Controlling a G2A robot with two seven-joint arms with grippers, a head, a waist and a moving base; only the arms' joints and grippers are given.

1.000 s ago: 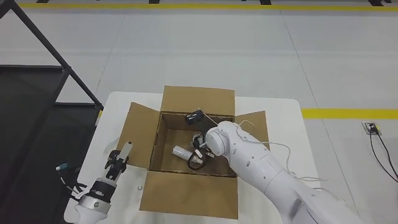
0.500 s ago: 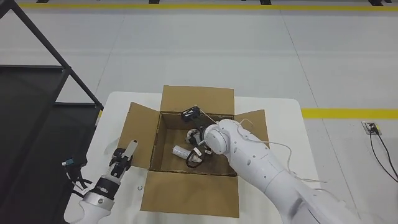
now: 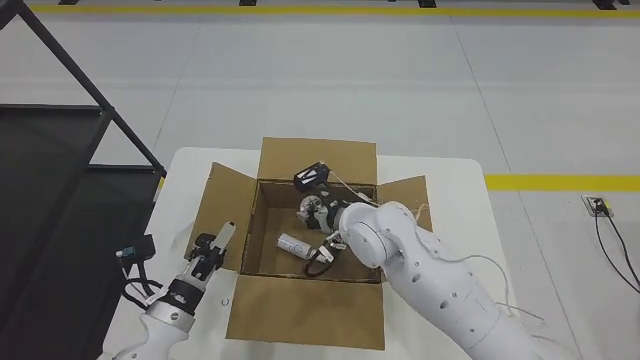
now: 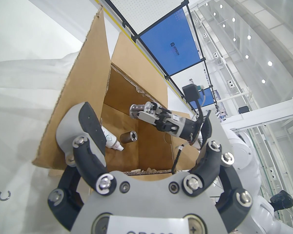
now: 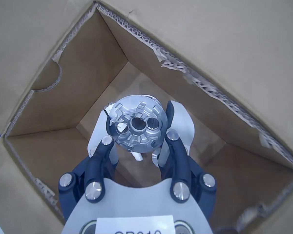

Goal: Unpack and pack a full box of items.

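While pinched between the clenched fingers of the right gripper [image 5: 139,120], hangs inside the open cardboard box [image 5: 185,37] near its far wall: toothed metal disc [image 5: 138,129], flat face turned to the wrist. Lower, on the box floor: white bottle [image 4: 111,141] and short brown cylinder [image 4: 129,137], lying just beside each other. Outside the left flap, above the white-covered table [image 3: 190,180]: left gripper [image 3: 215,245], fingers spread, grasping nothing. Near it on the cloth: small C-shaped ring [image 4: 4,195].

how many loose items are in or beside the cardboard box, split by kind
metal toothed disc: 1
white bottle: 1
brown cylinder: 1
c-shaped clip: 1
total: 4
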